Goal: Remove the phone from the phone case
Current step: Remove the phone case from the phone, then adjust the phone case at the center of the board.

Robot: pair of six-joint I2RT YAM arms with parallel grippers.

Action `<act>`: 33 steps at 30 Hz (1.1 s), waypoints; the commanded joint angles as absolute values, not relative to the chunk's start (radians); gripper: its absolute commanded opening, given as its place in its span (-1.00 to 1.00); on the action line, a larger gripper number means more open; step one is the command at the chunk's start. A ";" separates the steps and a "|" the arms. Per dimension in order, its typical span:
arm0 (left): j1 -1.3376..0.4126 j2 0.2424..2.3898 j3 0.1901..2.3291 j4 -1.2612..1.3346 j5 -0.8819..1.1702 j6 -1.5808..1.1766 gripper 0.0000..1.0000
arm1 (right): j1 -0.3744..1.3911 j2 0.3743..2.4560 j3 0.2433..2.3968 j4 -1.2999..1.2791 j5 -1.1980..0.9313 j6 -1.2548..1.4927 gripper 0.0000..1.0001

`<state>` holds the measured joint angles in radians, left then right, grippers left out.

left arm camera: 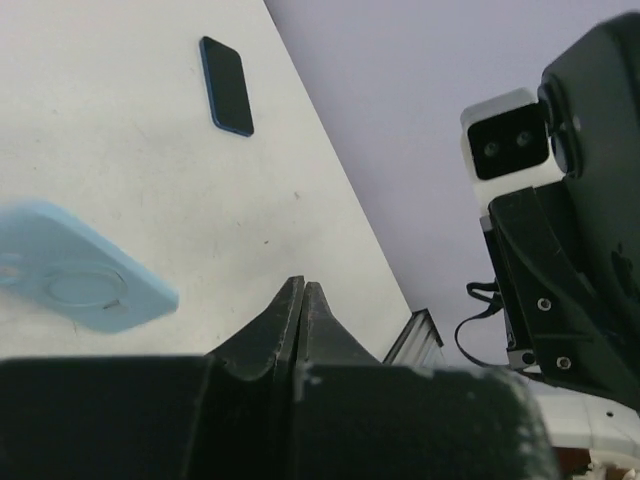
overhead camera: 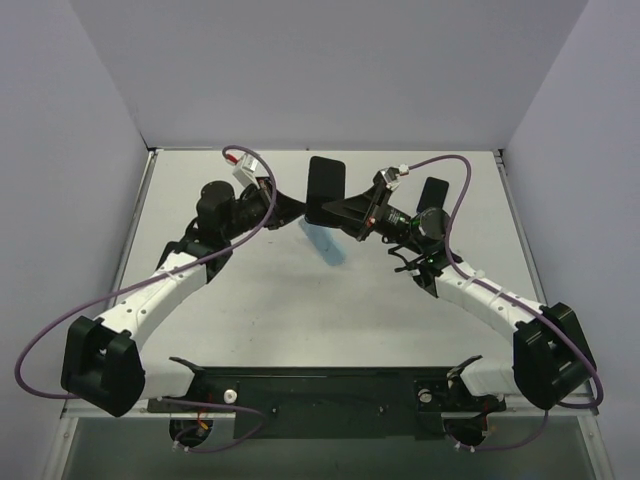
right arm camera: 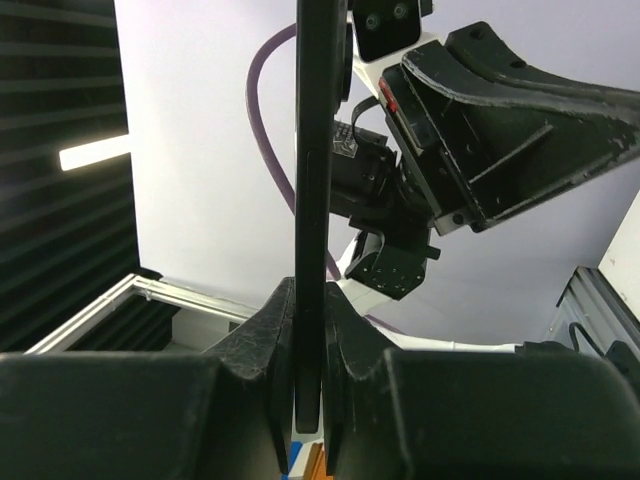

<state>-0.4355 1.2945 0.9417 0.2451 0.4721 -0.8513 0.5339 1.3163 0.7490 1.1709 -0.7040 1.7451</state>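
Right end effector [right arm camera: 310, 292]: clamped on the lower end of the phone [right arm camera: 310, 150], one finger against each flat side. From the right wrist, seen edge-on as a thin black slab standing straight up out of the grip. From the top camera, seen as a black rectangle held above the table [overhead camera: 300, 310], near the far middle. Out of its case, bare on every side that shows.

Left end effector [left arm camera: 304, 300]: fingers together, tip against tip, with nothing between them. Held above the table, close beside the phone on its left in the top view and pointing toward the right end effector. Cannot tell whether touching the phone or not.

Phone case [left arm camera: 85, 285]: light blue, with a round ring mark on its back, and without the phone in it. Apart from both end effectors, just below the phone in the top view, between the two arms. Blurred in both views, so cannot tell whether lying on the table or in the air above it.

Farther out, a dark phone-shaped slab [left arm camera: 226, 86] with a bluish edge. Lying flat on the table toward the far right, behind the wrist of the right arm, well apart from the phone case. Looks like a second phone.
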 commanded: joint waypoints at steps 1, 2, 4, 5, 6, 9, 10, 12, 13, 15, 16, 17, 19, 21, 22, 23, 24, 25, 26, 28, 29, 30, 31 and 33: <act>-0.426 1.295 1.009 0.245 0.377 -0.830 -1.00 | 0.535 1.276 0.790 1.315 -0.709 1.718 -1.00; -0.426 1.304 1.018 0.211 0.364 -0.827 -1.00 | 0.526 1.275 0.784 1.304 -0.709 1.709 -1.00; -0.426 1.325 1.051 0.114 0.310 -0.819 -1.00 | 0.505 1.256 0.769 1.220 -0.709 1.654 -1.00; -0.425 1.333 1.067 0.073 0.248 -0.816 -0.93 | 0.499 1.223 0.767 1.175 -0.713 1.613 -1.00; -0.425 1.338 1.069 0.002 0.224 -0.819 -0.79 | 0.486 1.206 0.767 1.022 -0.712 1.515 -1.00; -0.442 1.324 0.979 -0.026 0.131 -0.851 0.63 | 0.477 1.076 0.827 0.485 -0.648 1.150 -1.00; -0.446 1.325 0.950 -0.034 0.071 -0.871 0.70 | 0.477 1.054 0.888 0.207 -0.553 0.968 -1.00; -0.459 1.341 0.927 -0.064 0.008 -0.893 0.72 | 0.473 1.005 0.940 0.004 -0.423 0.818 -1.00; -0.462 1.359 0.922 -0.071 -0.018 -0.903 0.73 | 0.468 0.973 0.946 -0.053 -0.379 0.787 -1.00; -0.465 1.399 0.914 -0.068 -0.038 -0.936 0.74 | 0.439 0.951 0.963 -0.165 -0.287 0.726 -1.00; -0.465 1.414 0.910 -0.034 -0.017 -0.981 0.75 | 0.425 0.947 0.968 -0.228 -0.235 0.691 -1.00; -0.459 1.457 0.908 -0.017 0.000 -1.011 0.75 | 0.419 0.940 0.971 -0.262 -0.210 0.677 -1.00; -0.456 1.536 0.907 0.133 0.075 -1.156 0.69 | 0.403 0.933 0.974 -0.325 -0.134 0.629 -1.00; -0.463 1.632 0.928 0.220 0.100 -1.294 0.62 | 0.388 0.922 0.976 -0.373 -0.059 0.594 -1.00; -0.468 1.673 0.955 0.247 0.100 -1.336 0.53 | 0.385 0.919 0.977 -0.380 -0.051 0.577 -1.00; -0.478 1.733 0.974 0.248 0.091 -1.417 0.52 | 0.377 0.911 0.979 -0.393 -0.046 0.566 -1.00; -0.489 1.797 1.029 0.236 0.059 -1.455 0.52 | 0.376 0.902 0.979 -0.396 -0.045 0.563 -1.00; -0.494 1.831 1.058 0.212 0.042 -1.504 0.52 | 0.371 0.888 0.979 -0.399 -0.044 0.558 -1.00; -0.505 1.883 1.112 0.200 0.008 -1.526 0.52 | 0.370 0.882 0.977 -0.399 -0.044 0.557 -1.00; -0.524 1.949 1.202 0.132 -0.087 -1.574 0.57 | 0.364 0.864 0.979 -0.405 -0.040 0.554 -1.00; -0.531 1.969 1.228 0.095 -0.107 -1.591 0.57 | 0.361 0.855 0.976 -0.410 -0.038 0.551 -1.00; -0.541 2.009 1.288 0.066 -0.148 -1.603 0.60 | 0.359 0.850 0.979 -0.411 -0.038 0.546 -1.00; -0.546 2.026 1.336 0.031 -0.162 -1.626 0.61 | 0.356 0.845 0.979 -0.416 -0.038 0.542 -1.00; -0.561 2.081 1.392 0.002 -0.216 -1.660 0.61 | 0.348 0.836 0.977 -0.423 -0.040 0.540 -1.00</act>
